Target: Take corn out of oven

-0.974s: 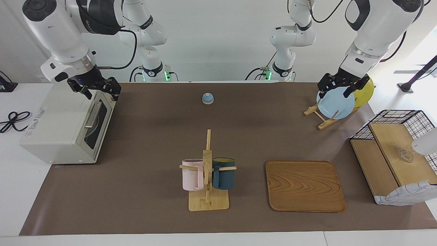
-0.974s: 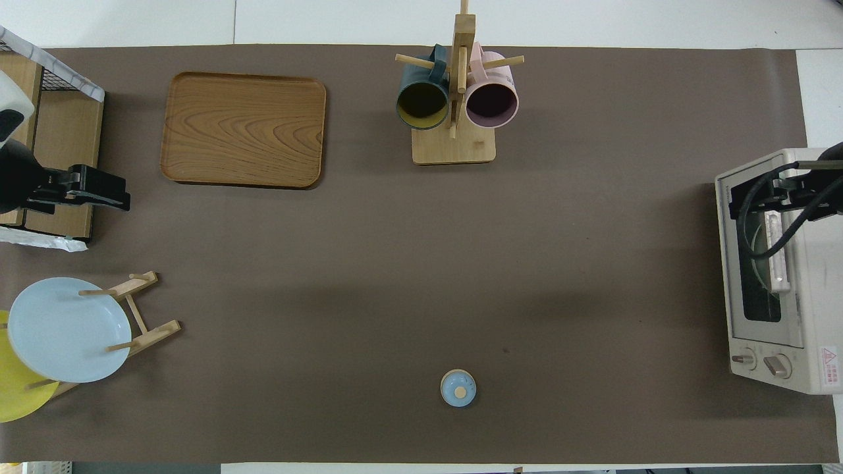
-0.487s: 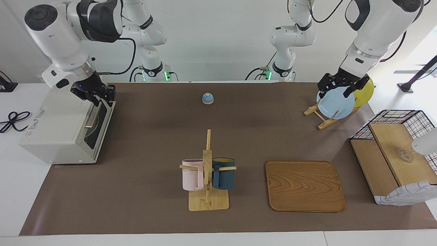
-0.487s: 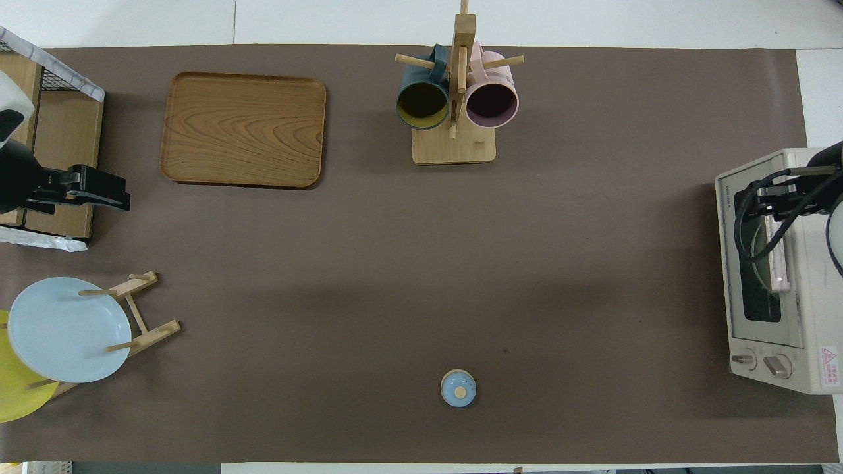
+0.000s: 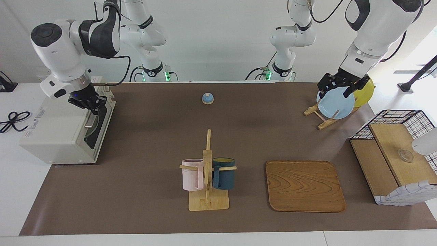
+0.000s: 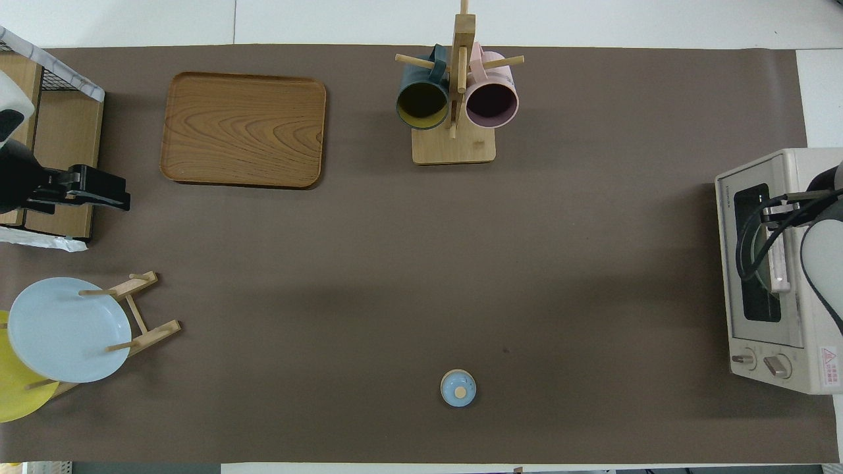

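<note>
At the right arm's end of the table, the oven [image 5: 65, 128] sits with its dark glass door still closed, and the right gripper [image 5: 91, 106] is down at the top of that door, its fingers shut close to the silver handle [image 5: 91, 119]. No corn shows in either view; only a pale round shape can be made out through the glass, so the corn is presumably inside, hidden by the door. The step in hand looks like opening the door. To do it well, the pull should probably follow the door's own swing, out and down about a hinge along its bottom edge, not straight out across the table, or the light oven may slide on the brown mat [image 5: 153, 143]. A slow, even pull should help keep the fingers from slipping off or twisting the door. The door needs to go fully flat so the rack is reachable. The left gripper [image 5: 336, 87] waits with its fingers spread, near the blue plate [image 5: 336, 104] in the wooden plate rack [image 5: 321, 118] at the left arm's end of the table.
</note>
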`<state>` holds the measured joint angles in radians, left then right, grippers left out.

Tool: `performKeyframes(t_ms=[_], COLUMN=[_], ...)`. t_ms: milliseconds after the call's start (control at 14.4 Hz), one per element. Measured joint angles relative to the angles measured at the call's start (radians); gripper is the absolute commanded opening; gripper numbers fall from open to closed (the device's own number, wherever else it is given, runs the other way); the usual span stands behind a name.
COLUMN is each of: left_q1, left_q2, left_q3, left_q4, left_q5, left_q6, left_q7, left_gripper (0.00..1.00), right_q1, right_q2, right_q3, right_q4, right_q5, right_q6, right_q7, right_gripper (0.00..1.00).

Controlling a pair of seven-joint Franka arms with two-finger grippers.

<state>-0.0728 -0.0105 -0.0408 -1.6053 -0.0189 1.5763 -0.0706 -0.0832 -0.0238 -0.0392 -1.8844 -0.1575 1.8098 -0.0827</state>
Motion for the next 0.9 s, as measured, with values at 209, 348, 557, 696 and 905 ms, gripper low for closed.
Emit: performKeyframes(t_ms=[209, 348, 557, 696, 905], left_q1=[0.0, 0.0, 0.0, -0.001, -0.001], left_q2=[0.0, 0.0, 0.0, 0.0, 0.0], left_q3=[0.0, 0.0, -0.002, -0.003, -0.005], left_q4=[0.0, 0.0, 0.0, 0.0, 0.0], left_q5=[0.0, 0.0, 0.0, 0.0, 0.0], left_q6=[0.0, 0.0, 0.0, 0.0, 0.0], left_q7=[0.0, 0.0, 0.0, 0.0, 0.0], left_gripper=[1.0, 1.0, 1.0, 1.0, 1.0], right_q1=[-0.031, -0.047, -0.053, -0.053, -0.054], right_q2=[0.001, 0.001, 0.001, 0.001, 0.001], right_q3=[0.0, -0.001, -0.001, -0.001, -0.001], right_q4=[-0.045, -0.062, -0.069, -0.071, -0.078], right_q5=[-0.022, -0.023, -0.023, -0.023, -0.023], right_q6=[0.05, 0.07, 0.074, 0.074, 0.074], right_q7=[0.0, 0.0, 0.0, 0.0, 0.0], right_gripper=[0.0, 0.0, 0.0, 0.0, 0.0])
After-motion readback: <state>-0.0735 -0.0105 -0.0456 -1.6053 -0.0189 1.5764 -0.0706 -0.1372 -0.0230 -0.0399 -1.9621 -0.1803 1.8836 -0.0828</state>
